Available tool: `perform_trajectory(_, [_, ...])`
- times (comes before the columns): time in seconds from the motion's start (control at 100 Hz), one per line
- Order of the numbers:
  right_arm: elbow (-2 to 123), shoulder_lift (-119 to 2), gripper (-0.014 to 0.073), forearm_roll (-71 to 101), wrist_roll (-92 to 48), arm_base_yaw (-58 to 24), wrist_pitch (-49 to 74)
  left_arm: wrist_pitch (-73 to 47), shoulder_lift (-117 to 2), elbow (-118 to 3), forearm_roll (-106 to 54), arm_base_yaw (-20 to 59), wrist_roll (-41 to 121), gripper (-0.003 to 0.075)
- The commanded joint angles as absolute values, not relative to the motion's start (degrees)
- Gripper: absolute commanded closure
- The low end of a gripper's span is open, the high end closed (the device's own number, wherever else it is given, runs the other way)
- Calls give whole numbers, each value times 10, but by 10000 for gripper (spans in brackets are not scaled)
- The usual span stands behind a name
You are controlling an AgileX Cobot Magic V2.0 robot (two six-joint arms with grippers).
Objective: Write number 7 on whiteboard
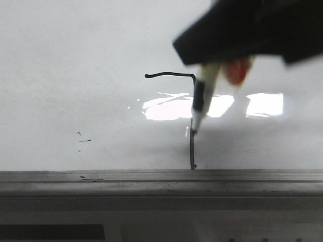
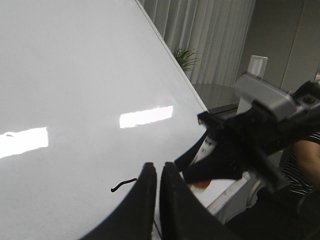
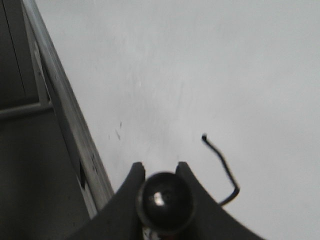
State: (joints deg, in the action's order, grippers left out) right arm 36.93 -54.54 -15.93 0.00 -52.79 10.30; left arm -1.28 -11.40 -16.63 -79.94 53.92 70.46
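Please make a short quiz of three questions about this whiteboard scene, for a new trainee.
1. True or false: the number 7 on the whiteboard already has its top stroke.
2. What does the right gripper hold? A) marker B) eraser C) nothing
3. Fill in: the left gripper has its fingers ____ and holds nothing.

Key: 1 true. 2 A, the marker, tip on the vertical stroke. 3 open.
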Motion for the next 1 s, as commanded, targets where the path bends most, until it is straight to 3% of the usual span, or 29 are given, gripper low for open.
perform_trajectory(0.0, [434, -508, 636, -166, -6, -544, 97, -12, -120, -182, -804, 541, 699, 739])
perform_trajectory(0.09, [478, -497, 636, -166, -6, -561, 168, -22, -133, -182, -807, 541, 699, 707])
perform_trajectory(0.26, [507, -497, 640, -159, -6, -593, 254, -50, -198, -187, -807, 541, 699, 501])
perform_trajectory(0.42, [506, -499, 640, -134, -6, -639, 266, -108, -286, -215, -762, 541, 722, 392])
perform_trajectory(0.77, [506, -511, 640, -116, -6, -695, 255, -243, -420, -300, -753, 541, 857, 384])
perform_trajectory(0.99, [506, -516, 640, -109, -6, -715, 205, -246, -473, -334, -842, 541, 868, 384])
